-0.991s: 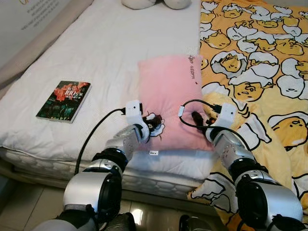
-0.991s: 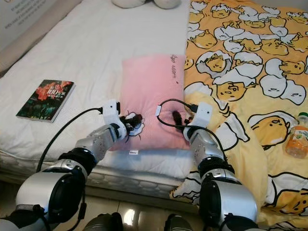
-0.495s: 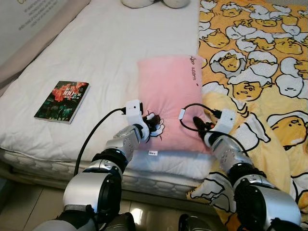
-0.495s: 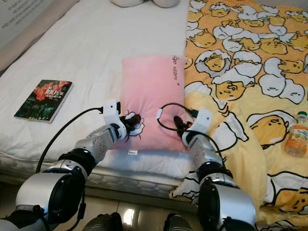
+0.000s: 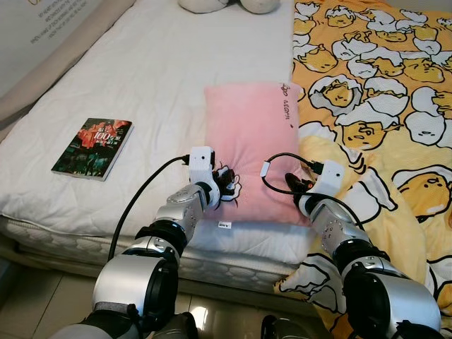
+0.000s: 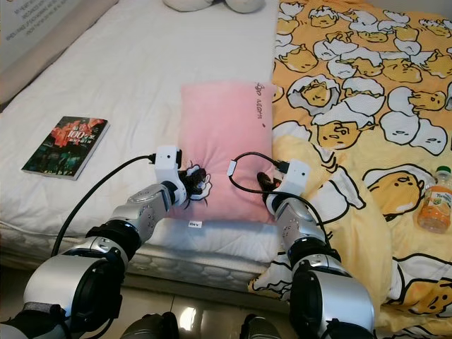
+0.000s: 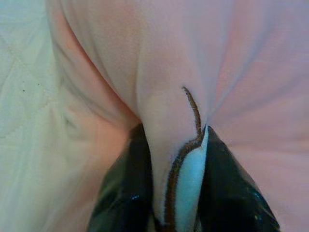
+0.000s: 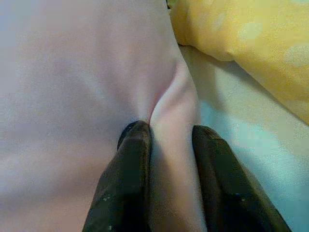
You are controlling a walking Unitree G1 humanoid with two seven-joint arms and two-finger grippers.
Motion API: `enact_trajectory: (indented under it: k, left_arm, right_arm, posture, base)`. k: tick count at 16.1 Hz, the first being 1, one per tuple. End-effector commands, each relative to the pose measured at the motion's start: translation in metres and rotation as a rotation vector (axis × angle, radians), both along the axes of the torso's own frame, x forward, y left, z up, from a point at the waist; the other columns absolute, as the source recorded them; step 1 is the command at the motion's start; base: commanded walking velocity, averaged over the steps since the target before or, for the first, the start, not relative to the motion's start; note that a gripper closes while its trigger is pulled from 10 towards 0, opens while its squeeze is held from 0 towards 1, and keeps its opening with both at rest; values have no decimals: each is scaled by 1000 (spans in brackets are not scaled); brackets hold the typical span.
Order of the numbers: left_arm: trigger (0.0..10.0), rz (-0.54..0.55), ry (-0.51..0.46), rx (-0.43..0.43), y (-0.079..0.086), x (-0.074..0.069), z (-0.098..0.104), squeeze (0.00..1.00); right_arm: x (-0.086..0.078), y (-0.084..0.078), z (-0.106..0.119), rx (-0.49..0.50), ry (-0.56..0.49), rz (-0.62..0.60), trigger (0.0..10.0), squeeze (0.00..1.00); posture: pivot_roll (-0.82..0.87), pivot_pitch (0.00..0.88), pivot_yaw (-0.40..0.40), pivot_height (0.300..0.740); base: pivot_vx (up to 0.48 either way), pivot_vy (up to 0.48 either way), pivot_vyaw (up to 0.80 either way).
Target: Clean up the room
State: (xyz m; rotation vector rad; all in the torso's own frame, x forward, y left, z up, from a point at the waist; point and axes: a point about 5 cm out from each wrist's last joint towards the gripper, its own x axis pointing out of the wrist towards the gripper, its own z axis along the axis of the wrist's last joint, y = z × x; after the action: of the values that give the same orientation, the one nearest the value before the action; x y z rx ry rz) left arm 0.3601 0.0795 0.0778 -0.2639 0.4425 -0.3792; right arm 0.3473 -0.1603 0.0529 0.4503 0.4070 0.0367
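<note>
White bed [image 5: 141,85]: both grippers' fingertips buried in pink pillow [image 5: 251,141] folds

Centre frame, a pale pink pillow [image 5: 248,145] bearing a brown-outlined white motif is lying on a white quilted mattress [image 5: 141,78]. At right, a yellow blanket [image 5: 374,92] is showing white-and-yellow cartoon figures. At left, a book [image 5: 92,147] is displaying a dark red-and-green cover.

Both silver arms reach forward and slightly inward, wrists low. The left tool [image 5: 224,185] has its black fingers [image 7: 120,198] pinched together on a fold of cloth. The right tool [image 5: 291,185] likewise appears clamped, its fingers [image 8: 128,183] squeezing a ridge.
</note>
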Motion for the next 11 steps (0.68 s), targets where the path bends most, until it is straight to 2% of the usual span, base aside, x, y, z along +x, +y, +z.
enact_trajectory:
  k: [1, 5, 6, 7, 8, 11]
  left_arm:
    - [0, 14, 28, 1, 6, -2, -5, 0]
    - [0, 30, -33, 44, 18, 6, 5, 0]
    - [0, 35, -146, 115, 25, 13, 20, 0]
    - [0, 31, -244, 122, 27, 20, 36, 0]
    - [0, 34, -304, 144, 28, 24, 47, 0]
    - [0, 33, -447, 134, 32, 34, 79, 0]
  right_arm:
    - [-2, 4, -4, 8, 23, -3, 0, 0]
    - [2, 11, 2, 37, -7, -11, 0, 0]
    - [5, 9, 6, 6, -23, -26, 0, 0]
    - [9, 5, 12, -22, -52, -47, 0, 0]
    - [12, 4, 19, -47, -87, -50, 0, 0]
    - [27, -1, 50, -79, -233, -94, 0, 0]
  posture:
    - [-27, 56, 5, 740]
    - [-3, 11, 7, 740]
    - [7, 0, 14, 740]
    - [9, 0, 21, 740]
    - [10, 0, 28, 740]
    - [4, 0, 30, 740]
  base:
    - [0, 0, 0]
    - [0, 0, 0]
    - [0, 0, 0]
    - [0, 0, 0]
    - [0, 0, 0]
    - [0, 0, 0]
